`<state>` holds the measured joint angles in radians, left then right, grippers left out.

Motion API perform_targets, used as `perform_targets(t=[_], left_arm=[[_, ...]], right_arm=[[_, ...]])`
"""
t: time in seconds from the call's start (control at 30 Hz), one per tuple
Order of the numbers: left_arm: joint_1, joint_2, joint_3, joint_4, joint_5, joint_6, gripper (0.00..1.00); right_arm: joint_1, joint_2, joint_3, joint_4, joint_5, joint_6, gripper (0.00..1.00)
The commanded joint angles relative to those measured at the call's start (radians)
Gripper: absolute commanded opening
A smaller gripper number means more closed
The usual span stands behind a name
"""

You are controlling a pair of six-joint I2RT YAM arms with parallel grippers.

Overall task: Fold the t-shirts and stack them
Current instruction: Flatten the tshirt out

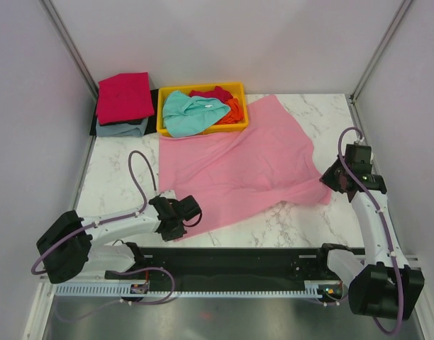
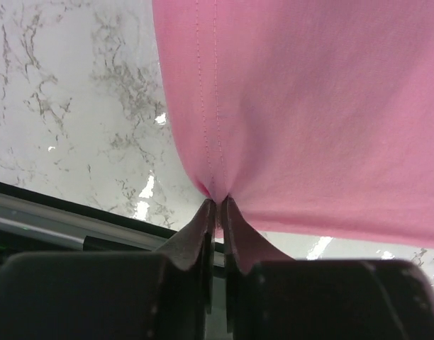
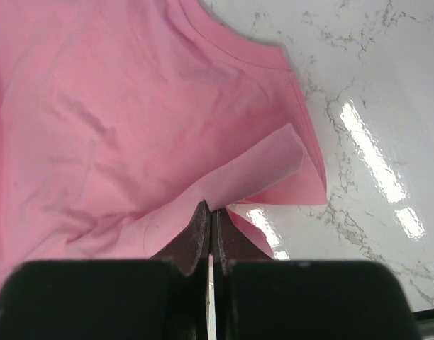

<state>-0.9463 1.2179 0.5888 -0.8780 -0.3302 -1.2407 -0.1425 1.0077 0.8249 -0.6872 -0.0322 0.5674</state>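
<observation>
Near the front of the bench [image 1: 295,225], the left tool [image 1: 183,212] is pinched shut on a corner of the pink t-shirt [image 1: 238,163]. The right tool [image 1: 330,178] is pinched shut on its right edge. The shirt lies spread between them, reaching back to the yellow tray [image 1: 176,89].

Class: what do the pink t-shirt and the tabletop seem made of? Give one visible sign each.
The pink t-shirt: soft matte knit, likely cotton; it drapes, with stitched hems. The tabletop: glossy marble-look surface, perhaps laminate; grey veins, bright reflections.
</observation>
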Motion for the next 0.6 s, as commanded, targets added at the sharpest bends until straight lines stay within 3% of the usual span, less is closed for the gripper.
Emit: perform_targets(t=[0.0, 0.03, 0.23, 0.4, 0.57], left_arm=[[-0.008, 0.014, -0.017, 0.005, -0.018, -0.022, 0.09], [-0.006, 0.012, -0.015, 0.005, -0.017, -0.020, 0.03], [-0.006, -0.089, 0.032, -0.058, -0.015, -0.025, 0.02], [-0.005, -0.302, 0.063, -0.203, -0.023, -0.083, 0.02], [-0.003, -0.486, 0.054, -0.236, 0.006, -0.091, 0.02]], right_arm=[[-0.006, -0.004, -0.004, 0.043, -0.009, -0.017, 0.00], [-0.005, -0.006, -0.006, 0.046, -0.015, -0.015, 0.00], [-0.005, -0.044, -0.053, 0.049, -0.115, -0.003, 0.00], [-0.006, -0.167, -0.142, -0.001, -0.175, 0.014, 0.00], [-0.005, -0.326, -0.188, -0.116, -0.187, 0.034, 0.00]])
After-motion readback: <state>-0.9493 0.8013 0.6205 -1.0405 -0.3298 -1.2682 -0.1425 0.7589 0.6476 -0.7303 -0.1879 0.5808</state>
